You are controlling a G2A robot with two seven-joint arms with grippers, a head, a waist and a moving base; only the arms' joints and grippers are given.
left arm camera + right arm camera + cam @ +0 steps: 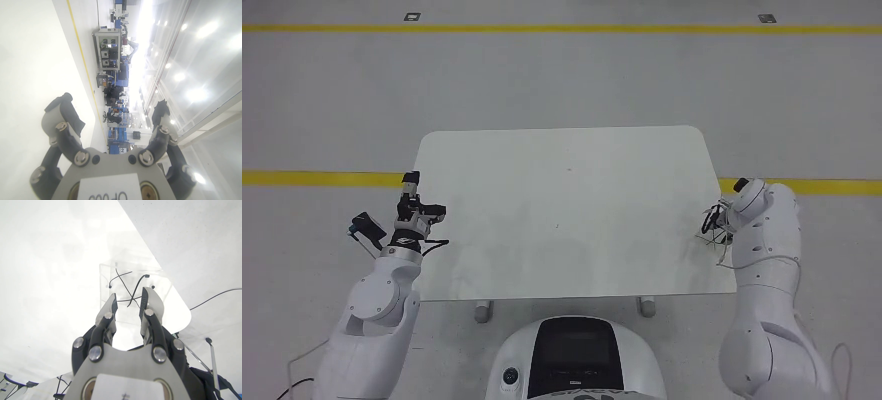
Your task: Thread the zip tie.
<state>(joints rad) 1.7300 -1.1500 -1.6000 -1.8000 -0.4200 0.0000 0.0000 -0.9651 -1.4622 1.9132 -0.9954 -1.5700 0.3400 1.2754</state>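
**Item:** thin black plastic zip ties, several, each a narrow strap with a small square head. They lay loose and crossed over one another inside a clear, straight-walled plastic box. One strap curved up to its head, and two others formed an X.

**Location:** the box stood at the right edge of the white, round-cornered tabletop, near one of its rounded corners.

**Right pincer**: metal fingers with ribbed black pads, parted and gripping nothing. It was held just over the box, with the crossed straps seen between the fingers. Whether a pad touched a strap could not be told.

**Left pincer**: dark fingers spread wide, holding nothing.

**By view:**
- The right wrist view gave the shape of the straps, their heads and the box walls.
- In the top view the same spot was a tangle of fine dark lines, too small to tell apart. This view did place both arms: the right pincer about halfway along the right edge, and the left pincer at the left edge of the tabletop, well apart from the box.
- The left wrist view looked out over the tabletop's edge and a yellow floor line into the room.
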